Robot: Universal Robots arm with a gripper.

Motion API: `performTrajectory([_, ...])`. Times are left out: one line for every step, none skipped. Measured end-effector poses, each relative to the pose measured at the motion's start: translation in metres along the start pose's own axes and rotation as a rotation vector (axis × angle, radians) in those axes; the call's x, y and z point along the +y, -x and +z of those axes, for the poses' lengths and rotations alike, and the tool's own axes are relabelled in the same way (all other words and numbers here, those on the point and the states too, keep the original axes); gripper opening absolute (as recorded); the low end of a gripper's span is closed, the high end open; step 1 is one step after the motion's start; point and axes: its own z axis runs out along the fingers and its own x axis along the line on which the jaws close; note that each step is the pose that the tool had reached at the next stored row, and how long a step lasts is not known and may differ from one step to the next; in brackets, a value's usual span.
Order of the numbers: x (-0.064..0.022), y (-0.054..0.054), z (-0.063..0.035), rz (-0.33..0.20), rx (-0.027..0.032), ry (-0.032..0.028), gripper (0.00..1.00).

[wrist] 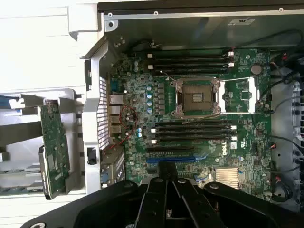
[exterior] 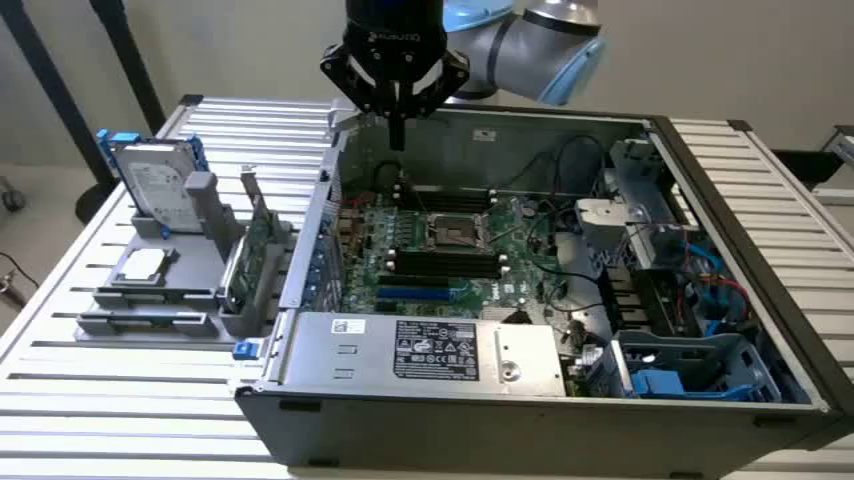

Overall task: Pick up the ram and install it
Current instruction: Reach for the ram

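— So, where is the ram (exterior: 396,136)?
— Not in the gripper (exterior: 396,108), which is up over the back part of the open computer case (exterior: 534,440). The thin dark stick pointing down is just the closed fingers.
— Is the gripper closed?
— Yes, it looks pinched tight on nothing.
— Is the ram heavy?
— No, I think it is very light. It is thin, flat and stiff, like a little board. But I guess it can break. The chips and the bottom edge should not get squeezed or bumped.
— Then where is a good spot to hold it?
— By the flat sides, near the top edge and in the middle, I think. That way it hangs straight and does not tip.
— What is under the gripper?
— The green board (wrist: 137,90), with long black slots (wrist: 190,129) beside the square socket (wrist: 197,97). The slots look empty to me.
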Motion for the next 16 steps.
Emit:
performTrajectory([0.0, 0.0, 0.0, 0.0, 0.0, 0.0001, 0.11])
performTrajectory([0.0, 0.0, 0.0, 0.0, 0.0, 0.0002, 0.11])
performTrajectory([0.0, 0.0, 0.0, 0.0, 0.0, 0.0003, 0.11])
performTrajectory([0.0, 0.0, 0.0, 0.0, 0.0, 0.0003, 0.11])
performTrajectory([0.0, 0.0, 0.0, 0.0, 0.0, 0.0003, 0.11])
performTrajectory([0.0, 0.0, 0.0, 0.0, 0.0, 0.0004, 0.11])
performTrajectory([0.0, 0.0, 0.0, 0.0, 0.0001, 0.0004, 0.11])
performTrajectory([0.0, 0.0, 0.0, 0.0, 0.0001, 0.0004, 0.11])
performTrajectory([0.0, 0.0, 0.0, 0.0, 0.0, 0.0006, 0.11])
performTrajectory([0.0, 0.0, 0.0, 0.0, 0.0, 0.0006, 0.11])
performTrajectory([0.0, 0.0, 0.0, 0.0, 0.0, 0.0007, 0.11])
performTrajectory([0.0, 0.0, 0.0, 0.0, 0.0, 0.0008, 0.11])
performTrajectory([0.0, -0.0001, 0.0, 0.0, 0.0, 0.0008, 0.11])
performTrajectory([-0.0001, -0.0006, -0.0001, 0.0, 0.0001, 0.0007, 0.11])
performTrajectory([-0.0005, -0.0033, -0.0002, 0.0, 0.0001, 0.0007, 0.11])
performTrajectory([-0.0012, -0.0077, -0.0002, 0.0, 0.0, 0.0008, 0.11])
